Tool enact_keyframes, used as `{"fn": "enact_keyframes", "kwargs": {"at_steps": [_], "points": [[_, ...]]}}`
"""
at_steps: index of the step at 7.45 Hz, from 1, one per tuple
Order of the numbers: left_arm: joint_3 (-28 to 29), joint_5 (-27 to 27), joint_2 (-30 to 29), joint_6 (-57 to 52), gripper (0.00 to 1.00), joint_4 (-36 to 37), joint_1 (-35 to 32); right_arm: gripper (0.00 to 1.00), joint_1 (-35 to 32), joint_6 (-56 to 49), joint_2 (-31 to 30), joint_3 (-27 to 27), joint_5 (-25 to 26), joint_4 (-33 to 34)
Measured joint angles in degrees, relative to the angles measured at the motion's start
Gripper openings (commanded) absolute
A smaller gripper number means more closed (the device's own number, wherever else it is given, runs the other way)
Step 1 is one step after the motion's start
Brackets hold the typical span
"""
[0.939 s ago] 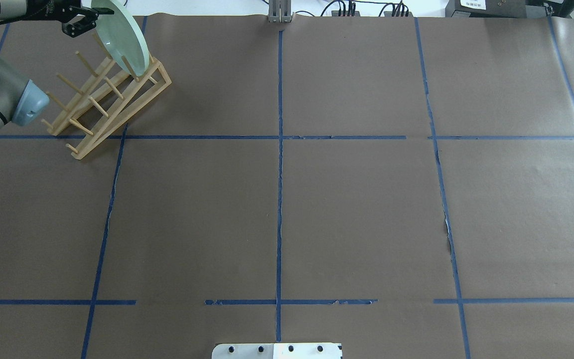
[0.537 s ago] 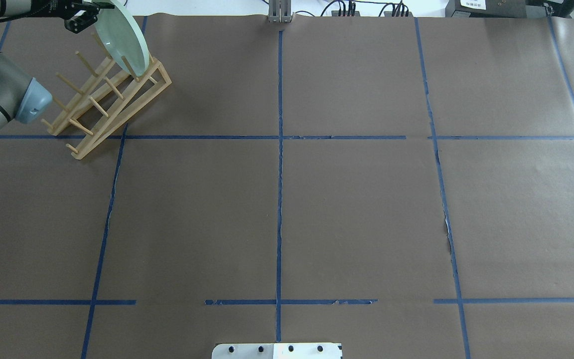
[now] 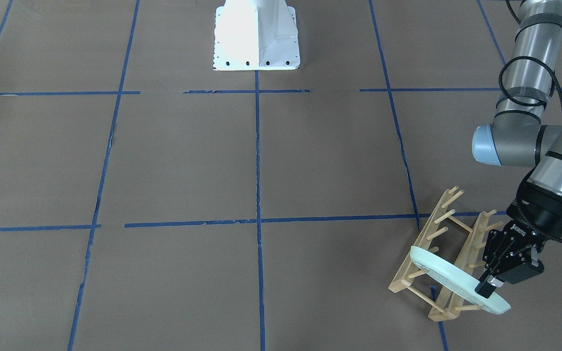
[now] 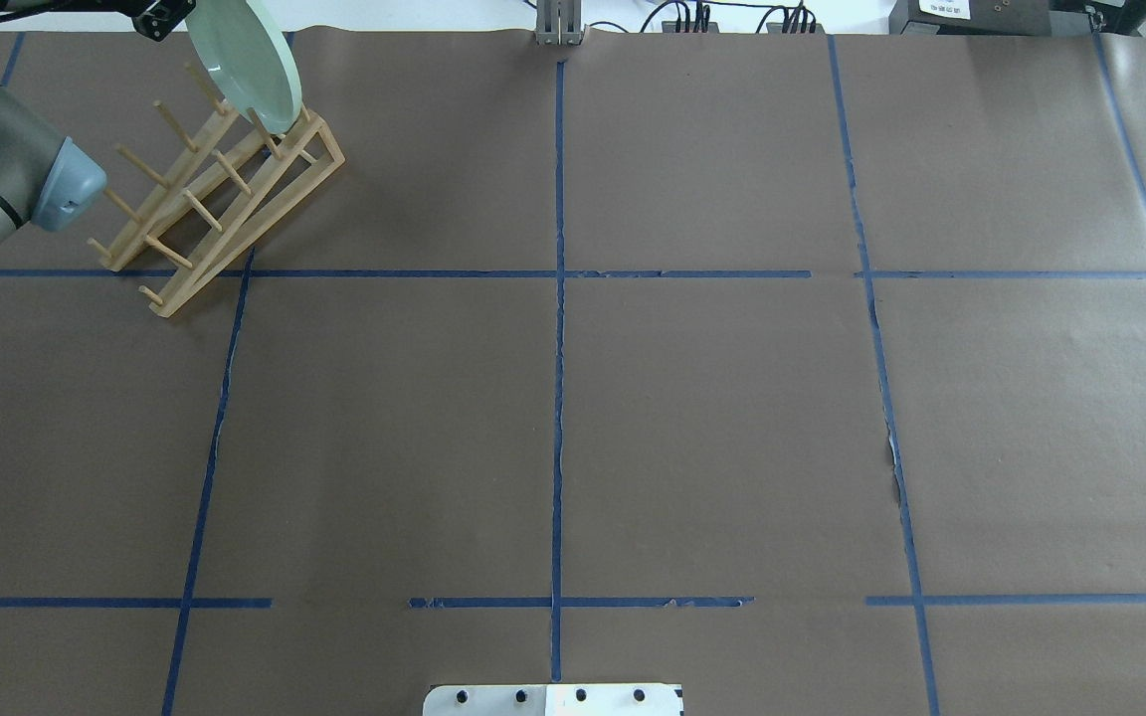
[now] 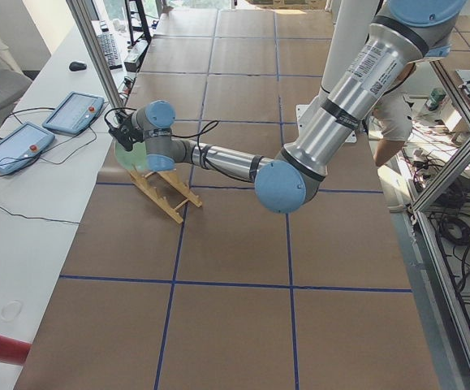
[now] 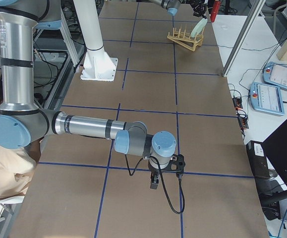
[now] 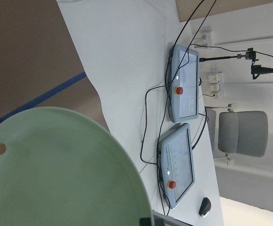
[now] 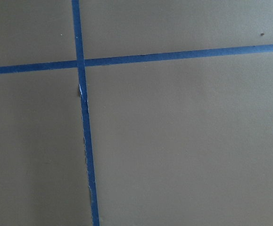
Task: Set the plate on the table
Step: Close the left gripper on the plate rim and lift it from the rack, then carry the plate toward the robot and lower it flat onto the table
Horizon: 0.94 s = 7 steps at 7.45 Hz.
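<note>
Left end effector [image 3: 486, 288] clamped on rim of round pale mint-green plate [image 3: 449, 275]. Plate tilted on edge among end pegs of light wooden peg rack [image 3: 426, 237], sole item there. Rack on brown blue-taped worktop [image 4: 712, 418]. Right end effector [image 6: 154, 182]: apart or together, cannot tell.

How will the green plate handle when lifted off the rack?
The plate looks rigid, so it likely won't flex. Pinched only at its rim by the left gripper, it may pivot. Its smooth surface may slip.
</note>
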<state>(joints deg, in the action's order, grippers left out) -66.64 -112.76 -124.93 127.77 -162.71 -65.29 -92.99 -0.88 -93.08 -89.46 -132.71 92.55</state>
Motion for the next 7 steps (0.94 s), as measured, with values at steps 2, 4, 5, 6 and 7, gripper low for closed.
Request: {"fn": "enact_keyframes", "kwargs": {"at_steps": [2,4,5,6,7], "points": [[-6.45,-4.98,0.19,0.02,0.0,5.21,-3.16,1.0,0.0,0.0,0.0,-0.01,0.0,0.0],[-12.51,-9.27,0.22,-0.61,0.0,10.28,-4.47,1.0,0.0,0.0,0.0,-0.01,0.0,0.0],[-14.86,-11.22,0.18,-2.23,0.0,13.08,-3.39,1.0,0.0,0.0,0.0,-0.01,0.0,0.0],[-18.25,-12.81,0.18,-6.47,0.0,19.71,-0.61,1.0,0.0,0.0,0.0,-0.01,0.0,0.0],[-22.96,-12.57,0.05,-13.37,0.0,31.19,3.96,1.0,0.0,0.0,0.0,-0.01,0.0,0.0]]}}
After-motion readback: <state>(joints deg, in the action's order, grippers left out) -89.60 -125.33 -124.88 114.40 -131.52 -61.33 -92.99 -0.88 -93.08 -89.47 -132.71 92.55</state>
